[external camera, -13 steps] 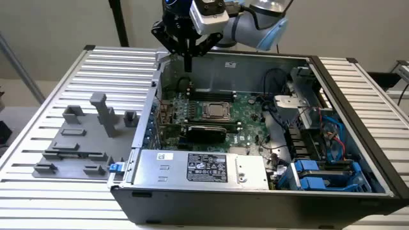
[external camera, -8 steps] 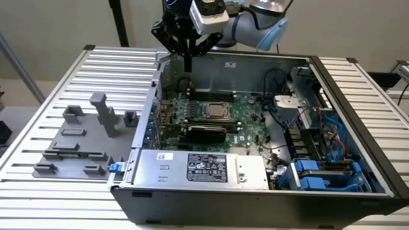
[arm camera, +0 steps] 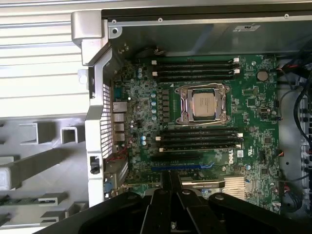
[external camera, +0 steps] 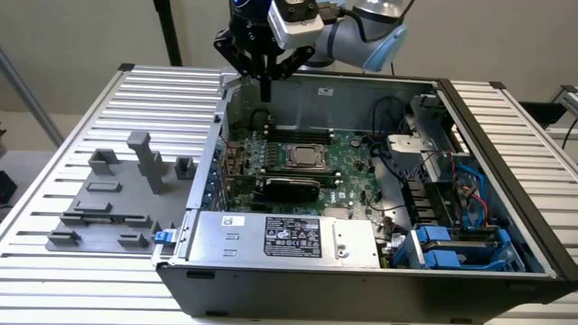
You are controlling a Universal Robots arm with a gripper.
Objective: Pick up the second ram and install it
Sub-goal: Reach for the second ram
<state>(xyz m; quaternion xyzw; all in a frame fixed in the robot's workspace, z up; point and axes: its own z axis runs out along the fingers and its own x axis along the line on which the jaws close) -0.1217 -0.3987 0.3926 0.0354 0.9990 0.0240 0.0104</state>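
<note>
Tool (external camera: 267,95) hangs over the back corner of the open computer case (external camera: 271,298), fingers drawn narrow, tips together. Green ram stick (arm camera: 9,200) lies in the grey holder (external camera: 86,233) on the table (external camera: 72,284), well apart from the tool

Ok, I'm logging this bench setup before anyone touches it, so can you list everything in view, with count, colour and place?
table: one, silvery slats, under everything
computer case: one, black and grey, open on the table
circuit board: one, green, on the case floor
processor: one, silver, mid-board
power supply: one, grey with a label, along the case's near wall
holder blocks: several, grey, on the table at the exterior view's left
memory stick: one, green, lying in a holder outside the case
robot arm: one, grey and pale blue, behind the case
gripper: one, black, fingers shut and empty, above the case's far corner
</note>
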